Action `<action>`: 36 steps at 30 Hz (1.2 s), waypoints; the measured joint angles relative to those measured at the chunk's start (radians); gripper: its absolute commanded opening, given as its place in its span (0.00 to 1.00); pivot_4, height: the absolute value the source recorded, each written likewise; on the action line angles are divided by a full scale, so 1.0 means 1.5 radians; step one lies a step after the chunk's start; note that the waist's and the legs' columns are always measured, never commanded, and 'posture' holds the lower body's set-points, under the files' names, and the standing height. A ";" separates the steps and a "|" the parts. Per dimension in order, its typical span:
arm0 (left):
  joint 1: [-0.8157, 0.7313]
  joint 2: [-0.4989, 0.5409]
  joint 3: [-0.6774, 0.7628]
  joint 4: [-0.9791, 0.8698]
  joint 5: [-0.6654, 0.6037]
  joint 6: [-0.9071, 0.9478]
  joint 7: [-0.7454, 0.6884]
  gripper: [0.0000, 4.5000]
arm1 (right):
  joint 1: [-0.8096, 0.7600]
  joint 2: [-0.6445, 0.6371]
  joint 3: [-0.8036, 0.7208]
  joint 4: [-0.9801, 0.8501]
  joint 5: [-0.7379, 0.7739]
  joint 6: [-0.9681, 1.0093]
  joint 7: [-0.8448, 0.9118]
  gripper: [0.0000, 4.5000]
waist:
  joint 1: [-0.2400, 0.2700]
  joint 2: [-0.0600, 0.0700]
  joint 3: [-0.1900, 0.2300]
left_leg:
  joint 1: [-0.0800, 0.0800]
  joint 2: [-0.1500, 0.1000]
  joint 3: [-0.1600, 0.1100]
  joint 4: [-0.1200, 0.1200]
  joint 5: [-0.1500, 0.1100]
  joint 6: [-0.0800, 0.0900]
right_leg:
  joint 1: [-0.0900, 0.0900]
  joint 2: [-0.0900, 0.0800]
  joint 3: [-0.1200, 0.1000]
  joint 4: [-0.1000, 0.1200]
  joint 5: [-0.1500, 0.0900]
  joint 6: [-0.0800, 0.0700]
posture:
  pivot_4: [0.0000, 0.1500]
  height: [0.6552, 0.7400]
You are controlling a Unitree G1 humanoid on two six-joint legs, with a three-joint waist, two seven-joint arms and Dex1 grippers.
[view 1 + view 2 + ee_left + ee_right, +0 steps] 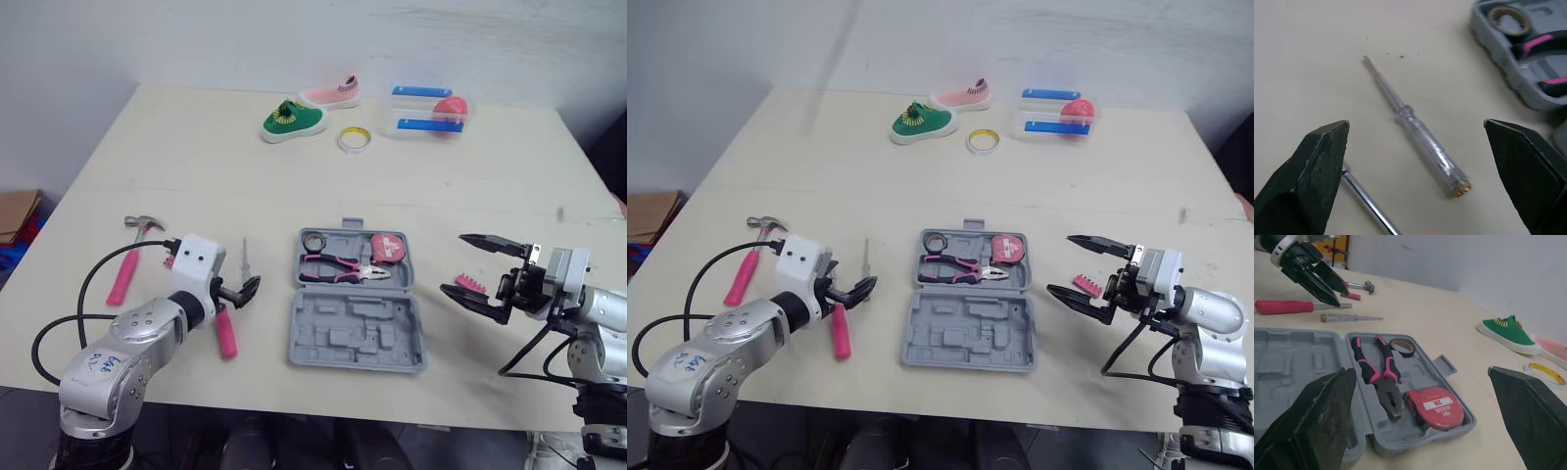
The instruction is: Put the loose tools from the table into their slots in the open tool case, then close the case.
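Note:
The grey tool case [358,333] lies open mid-table; its upper half holds pink-handled pliers [343,269], a black tape roll [314,241] and a pink tape measure [390,246]. Left of it lie a clear tester screwdriver [1415,128], a pink-handled screwdriver [226,333] and a pink-handled hammer [127,264]. My left gripper [250,291] is open, low over the table, with the clear screwdriver just ahead between its fingers [1312,166]. My right gripper [454,262] is open to the right of the case, above a small pink bit holder [470,284].
At the far side sit a green shoe [292,119], a pink shoe [331,94], a yellow tape ring [355,139] and a clear box [429,110] with blue strips. A black cable loops from my left arm over the table's front left edge.

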 measured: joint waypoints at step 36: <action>-0.046 -0.118 -0.074 0.125 0.144 -0.086 0.008 0.00 | 0.005 -0.007 0.035 -0.124 0.008 0.061 0.003 1.00 | 0.006 0.001 -0.001 | 0.002 -0.002 -0.004 -0.001 -0.001 0.001 | 0.007 -0.002 -0.003 -0.005 0.000 0.000 | 1.00 1.00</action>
